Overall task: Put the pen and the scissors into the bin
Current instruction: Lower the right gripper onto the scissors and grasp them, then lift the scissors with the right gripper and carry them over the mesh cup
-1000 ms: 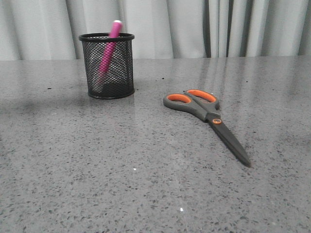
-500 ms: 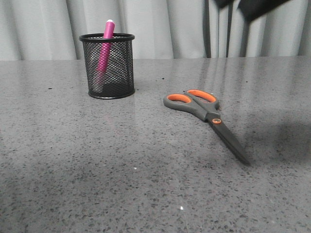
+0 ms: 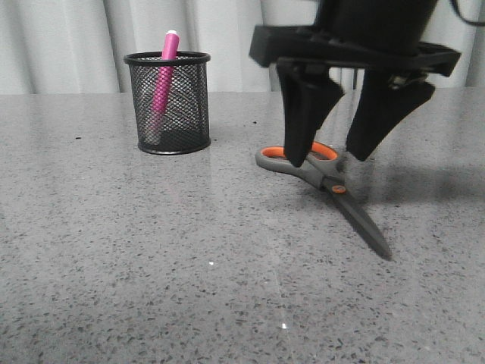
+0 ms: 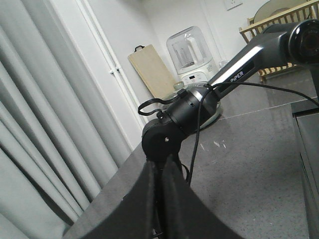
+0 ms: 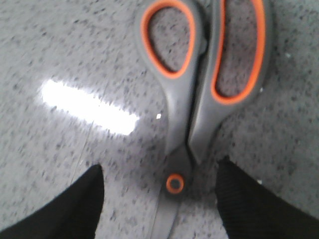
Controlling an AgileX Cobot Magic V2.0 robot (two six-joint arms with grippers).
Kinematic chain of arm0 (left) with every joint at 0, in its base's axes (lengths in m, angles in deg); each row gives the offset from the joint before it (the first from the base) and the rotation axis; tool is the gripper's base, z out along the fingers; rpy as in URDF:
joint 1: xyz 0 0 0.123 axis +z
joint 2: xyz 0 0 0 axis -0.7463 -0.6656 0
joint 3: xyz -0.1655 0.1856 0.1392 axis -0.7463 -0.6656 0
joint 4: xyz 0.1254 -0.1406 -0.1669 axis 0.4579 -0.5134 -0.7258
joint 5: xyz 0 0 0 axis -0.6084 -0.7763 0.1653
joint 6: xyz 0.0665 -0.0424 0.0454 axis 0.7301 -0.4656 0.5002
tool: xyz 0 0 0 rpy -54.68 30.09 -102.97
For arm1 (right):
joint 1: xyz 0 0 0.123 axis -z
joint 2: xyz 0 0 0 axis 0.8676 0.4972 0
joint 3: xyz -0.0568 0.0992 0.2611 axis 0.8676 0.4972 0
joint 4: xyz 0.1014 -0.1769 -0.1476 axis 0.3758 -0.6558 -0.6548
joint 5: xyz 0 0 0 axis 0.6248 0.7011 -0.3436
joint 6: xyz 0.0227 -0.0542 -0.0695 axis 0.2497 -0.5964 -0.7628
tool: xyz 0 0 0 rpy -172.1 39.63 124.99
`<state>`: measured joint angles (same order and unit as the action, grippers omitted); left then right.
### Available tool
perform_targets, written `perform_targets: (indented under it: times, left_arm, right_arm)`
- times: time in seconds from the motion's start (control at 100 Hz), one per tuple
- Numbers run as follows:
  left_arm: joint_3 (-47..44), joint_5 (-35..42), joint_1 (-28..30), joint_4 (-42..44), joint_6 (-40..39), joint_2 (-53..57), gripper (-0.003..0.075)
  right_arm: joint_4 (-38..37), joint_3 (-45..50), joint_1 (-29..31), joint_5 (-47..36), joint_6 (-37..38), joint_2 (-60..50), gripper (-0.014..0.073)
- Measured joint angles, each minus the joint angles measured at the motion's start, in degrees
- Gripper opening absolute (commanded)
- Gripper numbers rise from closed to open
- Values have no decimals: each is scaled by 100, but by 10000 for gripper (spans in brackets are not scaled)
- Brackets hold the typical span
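Note:
The scissors (image 3: 318, 171) lie flat on the grey table, handles toward the curtain, blades toward me. My right gripper (image 3: 330, 161) hangs open just above the handles, one finger on each side. In the right wrist view the scissors (image 5: 192, 107) show with their orange pivot dot between my open right gripper (image 5: 159, 172) fingers, which do not touch them. The pink pen (image 3: 161, 80) stands leaning inside the bin (image 3: 168, 102) at the back left. My left gripper (image 4: 160, 167) is shut and empty, raised and looking across at the other arm.
The grey speckled table (image 3: 151, 265) spreads around the bin and the scissors. A pale curtain (image 3: 76, 45) hangs behind the table's far edge. In the left wrist view the right arm (image 4: 199, 107) shows with its cable.
My right gripper has come down from the top of the front view and now straddles the scissors' handles. The pen, bin and scissors have not moved in the last half second.

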<state>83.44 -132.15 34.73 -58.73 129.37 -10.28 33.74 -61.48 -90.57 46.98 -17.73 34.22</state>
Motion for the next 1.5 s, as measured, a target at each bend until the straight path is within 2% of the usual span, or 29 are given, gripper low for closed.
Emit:
perform_targets:
  times: [0.48,0.61,0.89,1.16,1.27,1.5]
  left_arm:
    - [-43,27,-75,12,-33,0,-10]
    - [-43,27,-170,12,-33,0,-10]
    - [-43,27,-182,12,-33,0,-10]
    - [-52,27,-182,12,-33,0,-10]
    - [-52,27,-182,12,-33,0,-10]
    - [-52,17,-182,12,-33,0,-10]
  right_arm:
    - [-409,-701,0,487,613,931,420]
    - [-503,-759,0,576,691,1013,304]
    - [-610,-802,0,675,748,1081,-76]
    - [-622,-800,0,552,755,1003,-67]
    - [-622,-707,0,105,755,763,-67]
    - [-622,-698,0,-1103,905,-471,-67]
